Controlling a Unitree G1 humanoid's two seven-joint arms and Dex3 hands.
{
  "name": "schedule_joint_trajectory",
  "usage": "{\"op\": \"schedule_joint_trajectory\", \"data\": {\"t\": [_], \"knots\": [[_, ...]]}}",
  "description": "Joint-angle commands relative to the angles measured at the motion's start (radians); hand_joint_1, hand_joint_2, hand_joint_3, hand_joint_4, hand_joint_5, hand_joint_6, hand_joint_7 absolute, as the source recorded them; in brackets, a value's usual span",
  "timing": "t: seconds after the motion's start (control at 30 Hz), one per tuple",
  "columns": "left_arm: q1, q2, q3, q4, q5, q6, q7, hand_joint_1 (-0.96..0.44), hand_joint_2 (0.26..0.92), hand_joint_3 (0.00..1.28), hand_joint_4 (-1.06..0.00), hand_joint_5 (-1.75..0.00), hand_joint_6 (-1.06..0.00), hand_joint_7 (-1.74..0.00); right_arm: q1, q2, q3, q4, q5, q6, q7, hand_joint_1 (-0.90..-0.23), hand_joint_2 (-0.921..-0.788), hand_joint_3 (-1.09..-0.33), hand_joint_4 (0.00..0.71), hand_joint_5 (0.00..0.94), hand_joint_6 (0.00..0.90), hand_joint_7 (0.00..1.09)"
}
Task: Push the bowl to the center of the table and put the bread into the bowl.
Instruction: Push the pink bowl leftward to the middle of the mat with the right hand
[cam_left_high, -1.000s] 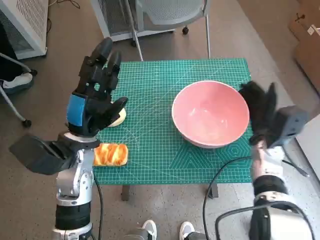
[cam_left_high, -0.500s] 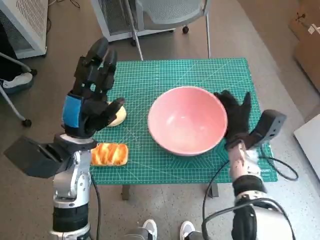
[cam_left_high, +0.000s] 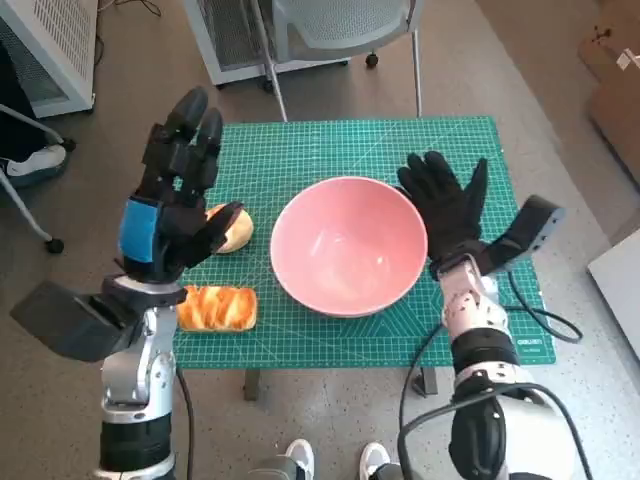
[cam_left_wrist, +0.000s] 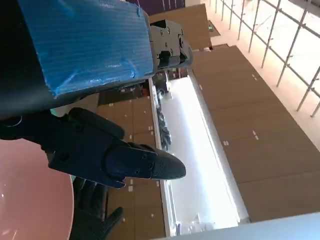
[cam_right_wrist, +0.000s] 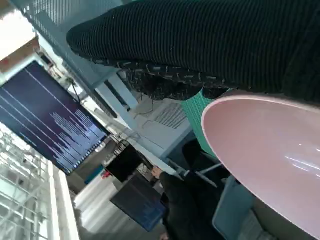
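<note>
A large pink bowl (cam_left_high: 345, 246) stands upright near the middle of the green cutting mat (cam_left_high: 340, 150). My gloved right hand (cam_left_high: 445, 205) lies flat against the bowl's right rim, fingers spread and holding nothing. A glazed golden bread (cam_left_high: 215, 308) lies at the mat's left front edge. A pale round bun (cam_left_high: 236, 232) sits just behind it, partly hidden. My left hand (cam_left_high: 175, 195) hovers above the mat's left side, fingers spread and empty. The right wrist view shows the bowl (cam_right_wrist: 270, 160) close under the glove (cam_right_wrist: 210, 45). In the left wrist view the bowl's rim (cam_left_wrist: 30, 195) sits below the black fingers (cam_left_wrist: 115, 157).
A grey chair (cam_left_high: 330, 30) stands behind the table. A white cabinet (cam_left_high: 45, 50) and a shoe (cam_left_high: 35, 160) are at the far left, cardboard boxes (cam_left_high: 615, 75) at the right. A person (cam_right_wrist: 185, 200) sits by a monitor (cam_right_wrist: 55, 125) in the right wrist view.
My right hand has pushed the bowl leftward from the mat's right side to near its middle. The left hand has stayed raised over the left side.
</note>
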Motion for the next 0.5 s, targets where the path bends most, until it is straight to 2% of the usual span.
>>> {"op": "schedule_joint_trajectory", "data": {"t": [0.03, 0.17, 0.27, 0.5], "knots": [[0.023, 0.008, 0.012, -0.034, 0.007, -0.016, 0.007, -0.66, 0.921, 0.17, -0.03, -0.01, 0.00, -0.40, -0.002, -0.009, 0.027, -0.001, -0.036, -0.015, -0.013, -0.434, -0.921, -0.859, 0.241, 0.012, 0.340, 0.01], [0.034, 0.010, 0.017, -0.045, 0.008, -0.019, 0.011, -0.66, 0.921, 0.17, -0.03, -0.01, 0.00, -0.38, -0.006, -0.029, 0.050, -0.017, -0.063, -0.047, -0.013, -0.440, -0.921, -0.863, 0.253, 0.017, 0.344, 0.01], [0.043, 0.016, 0.024, -0.054, 0.009, -0.019, 0.014, -0.67, 0.921, 0.17, -0.03, -0.01, 0.00, -0.38, -0.009, -0.047, 0.066, -0.044, -0.084, -0.096, -0.006, -0.448, -0.921, -0.854, 0.267, 0.021, 0.346, 0.02], [0.068, 0.045, 0.052, -0.088, 0.014, -0.010, 0.017, -0.68, 0.921, 0.16, -0.04, -0.01, 0.00, -0.38, 0.005, -0.084, 0.105, -0.127, -0.116, -0.309, 0.078, -0.453, -0.921, -0.812, 0.272, 0.015, 0.329, 0.01]]}}
